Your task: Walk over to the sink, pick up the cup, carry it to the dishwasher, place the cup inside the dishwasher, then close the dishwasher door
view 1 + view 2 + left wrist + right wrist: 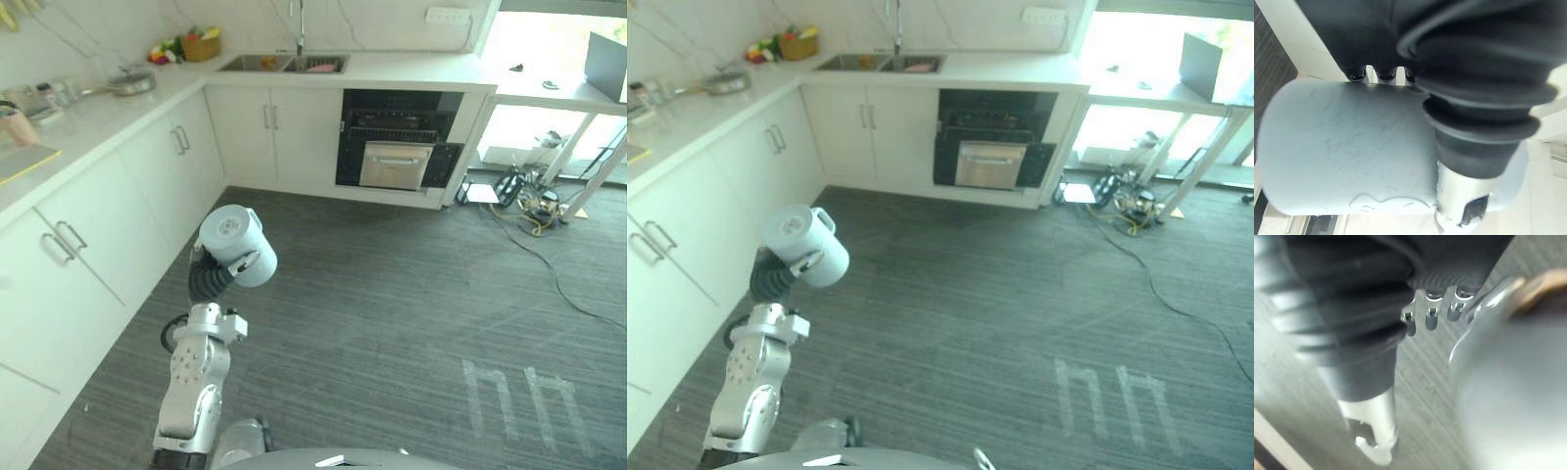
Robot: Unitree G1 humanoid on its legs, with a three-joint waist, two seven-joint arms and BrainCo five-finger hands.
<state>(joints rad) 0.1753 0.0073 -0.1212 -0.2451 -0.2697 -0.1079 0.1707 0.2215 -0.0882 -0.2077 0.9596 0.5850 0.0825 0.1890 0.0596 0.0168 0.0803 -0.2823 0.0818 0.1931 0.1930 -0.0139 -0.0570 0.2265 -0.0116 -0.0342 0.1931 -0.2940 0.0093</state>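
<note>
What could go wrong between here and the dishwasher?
1. The cup sits tilted in the left hand, fingers curled over its smooth side; walking could shake it loose.
2. Loose cables lie on the floor right of the dishwasher; drifting right risks a snag.
3. The cabinets run close on the left; the cup could clip them.

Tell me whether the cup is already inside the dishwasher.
No, the cup is held in the left hand above the floor, well short of the dishwasher.
</note>
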